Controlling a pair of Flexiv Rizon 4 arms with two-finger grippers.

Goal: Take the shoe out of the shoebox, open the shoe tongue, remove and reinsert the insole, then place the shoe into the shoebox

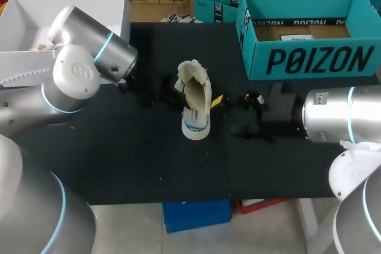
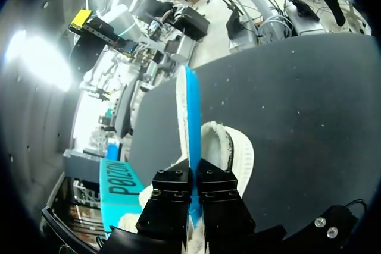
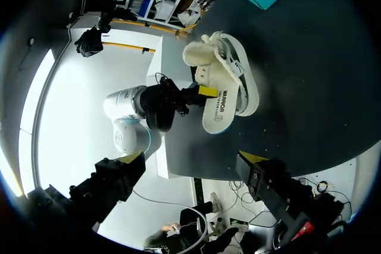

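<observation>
Two fingers of the left gripper (image 2: pixel 193 197) clenched the blue-edged insole (image 2: pixel 190 111), the shoe (image 2: pixel 235 147) just beside them, while the right gripper (image 3: pixel 191 157) stood released, the shoe ahead of it.

Fleecy cream shoe (image 1: pixel 195 96), smooth blue-backed insole (image 2: pixel 191 120), matt black table (image 1: pixel 119 159), teal cardboard shoebox (image 1: pixel 315 57), satin metal left arm (image 1: pixel 89 46)

table (image 1: pixel 149 171) — black matte top | white open box (image 1: pixel 36 10) — at its far-left corner
</observation>
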